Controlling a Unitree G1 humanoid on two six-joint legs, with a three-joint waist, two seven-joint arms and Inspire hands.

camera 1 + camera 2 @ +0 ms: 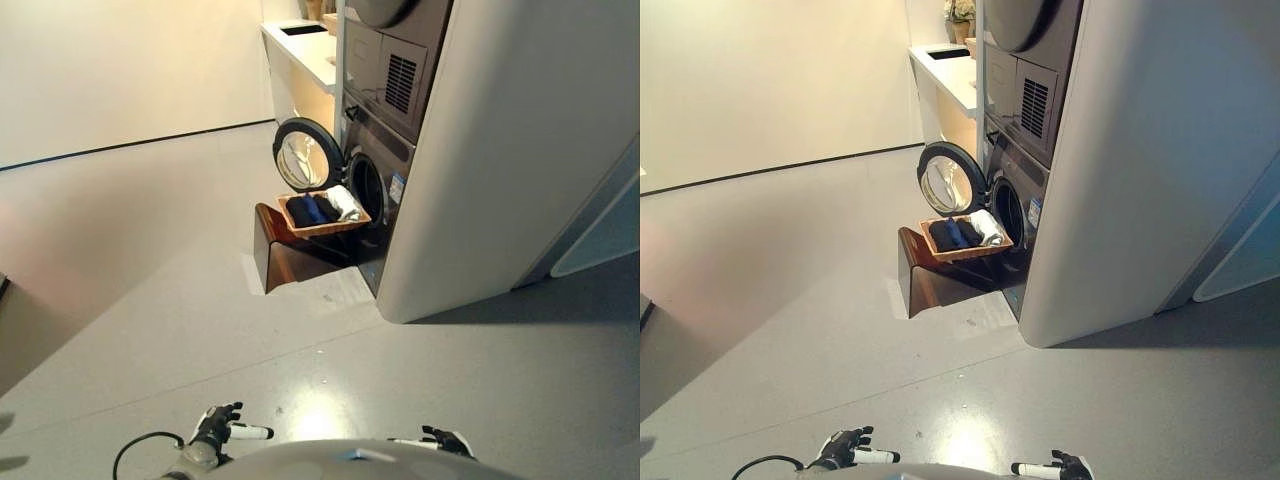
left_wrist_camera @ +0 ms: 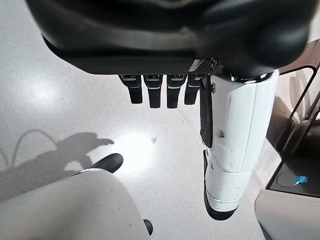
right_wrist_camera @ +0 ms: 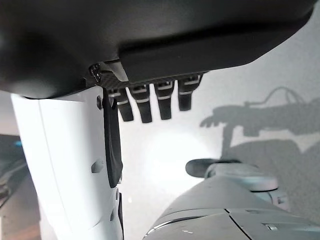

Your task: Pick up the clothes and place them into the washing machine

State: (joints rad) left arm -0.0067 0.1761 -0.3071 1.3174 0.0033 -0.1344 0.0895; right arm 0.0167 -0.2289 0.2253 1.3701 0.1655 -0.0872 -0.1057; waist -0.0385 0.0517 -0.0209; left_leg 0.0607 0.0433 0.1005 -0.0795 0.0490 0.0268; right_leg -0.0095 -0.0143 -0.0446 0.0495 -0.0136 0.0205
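Observation:
Far ahead, a brown basket (image 1: 322, 228) rests on a dark stand (image 1: 290, 258) in front of the washing machine (image 1: 380, 190). Folded clothes lie in it: dark blue pieces (image 1: 308, 210) and a white one (image 1: 344, 202). The machine's round door (image 1: 308, 154) is swung open to the left of its drum opening (image 1: 368, 186). My left hand (image 1: 216, 426) and right hand (image 1: 440, 440) hang low at the near edge, well short of the basket. Both hands are open and hold nothing, with fingers (image 2: 157, 92) relaxed over bare floor.
A second machine (image 1: 395, 60) is stacked above the washer inside a tall white cabinet (image 1: 500, 160). A white counter (image 1: 300, 50) stands behind it along the wall. Grey floor (image 1: 180, 300) stretches between me and the basket.

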